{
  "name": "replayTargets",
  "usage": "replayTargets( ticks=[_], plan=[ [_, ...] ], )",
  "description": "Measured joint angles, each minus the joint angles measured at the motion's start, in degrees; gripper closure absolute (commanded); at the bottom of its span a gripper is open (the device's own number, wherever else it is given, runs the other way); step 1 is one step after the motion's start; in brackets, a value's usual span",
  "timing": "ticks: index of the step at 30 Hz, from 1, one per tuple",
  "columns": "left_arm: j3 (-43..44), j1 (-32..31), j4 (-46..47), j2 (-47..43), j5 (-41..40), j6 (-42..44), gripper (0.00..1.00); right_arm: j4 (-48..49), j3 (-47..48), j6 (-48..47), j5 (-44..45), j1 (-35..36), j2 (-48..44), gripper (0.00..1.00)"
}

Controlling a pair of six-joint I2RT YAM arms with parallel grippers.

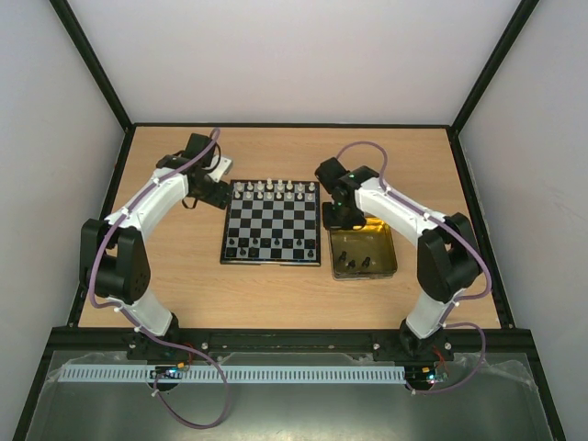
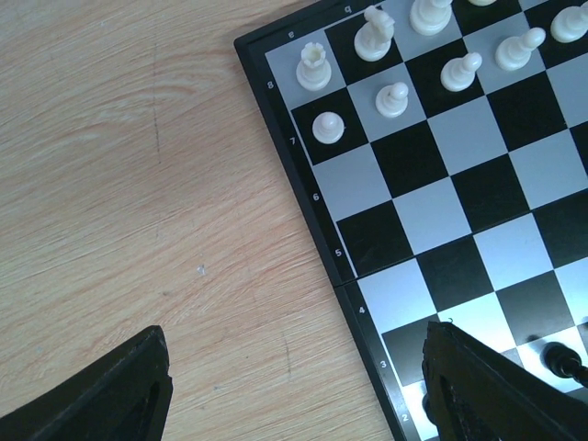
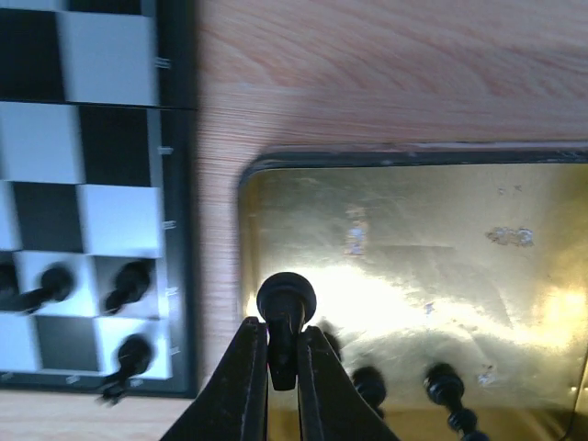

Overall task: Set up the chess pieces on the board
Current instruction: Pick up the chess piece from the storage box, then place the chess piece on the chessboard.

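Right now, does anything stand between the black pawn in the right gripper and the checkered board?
The right gripper holds the small black pawn over the yellow-lined metal tin; that tin's board-side wall and a strip of bare wooden table lie between. Several black chessmen already stand on the black-and-silver board's nearest squares.

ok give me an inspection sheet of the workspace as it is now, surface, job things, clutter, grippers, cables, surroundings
surface: wooden table, no spills seen
job's things: board flat on the table; white chessmen on its far rows; a few black chessmen on its near rows
clutter: yellow-lined tin right of the board, more black pieces inside
grippers: left gripper open, empty, at the board's left edge; right gripper shut on a black pawn-like piece over the tin
cables: purple cables looped along both arms
surroundings: white walls, black frame
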Motion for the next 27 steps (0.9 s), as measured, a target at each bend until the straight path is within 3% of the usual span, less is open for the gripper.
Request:
replayTargets(
  ticks=[14, 27],
  plan=[
    [0.9, -0.5, 0.0, 0.0, 0.0, 0.0, 0.23, -5.0, 9.9, 5.0, -1.1, 13.7, 0.0, 0.94],
    [0.9, 0.8, 0.1, 0.0, 0.2, -0.3, 0.2, -3.9, 10.4, 5.4, -2.3, 16.6, 4.1, 0.94]
  ],
)
